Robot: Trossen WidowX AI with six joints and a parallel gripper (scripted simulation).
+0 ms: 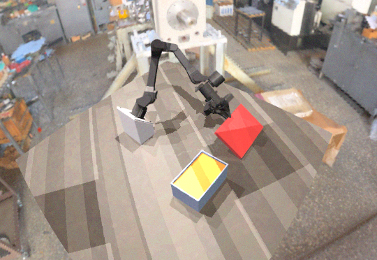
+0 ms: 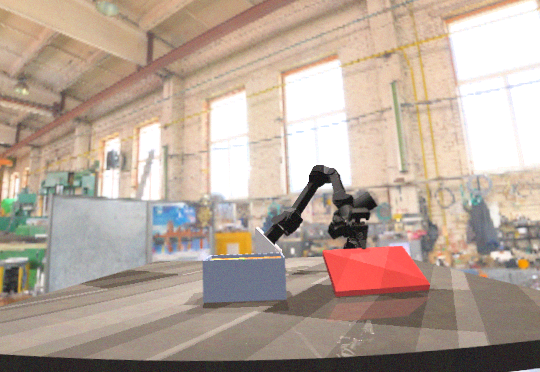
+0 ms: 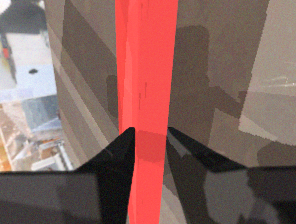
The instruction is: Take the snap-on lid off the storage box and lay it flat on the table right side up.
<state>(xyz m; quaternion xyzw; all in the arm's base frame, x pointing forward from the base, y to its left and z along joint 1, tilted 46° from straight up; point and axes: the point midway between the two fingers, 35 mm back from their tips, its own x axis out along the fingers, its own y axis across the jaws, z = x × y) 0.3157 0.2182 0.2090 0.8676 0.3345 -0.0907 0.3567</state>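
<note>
The red lid (image 1: 241, 130) (image 2: 375, 268) (image 3: 155, 60) is off the box and tilted, its broad smooth face toward the top and exterior views and its edge near the arm raised. My gripper (image 1: 228, 117) (image 2: 356, 247) (image 3: 150, 133) is shut on that raised edge, one finger on each side. The lid's far edge is low, close over the table; whether it touches is hard to tell. The blue-grey storage box (image 1: 212, 190) (image 2: 245, 280) stands upright and open, beside and apart from the lid, with yellow-orange showing inside.
A pale angled panel (image 1: 143, 130) (image 2: 268, 240) stands at the arm's base, on the left in the top view. The striped table (image 1: 139, 203) (image 2: 150, 326) carries the box, with its edge beyond the lid on the right in the top view.
</note>
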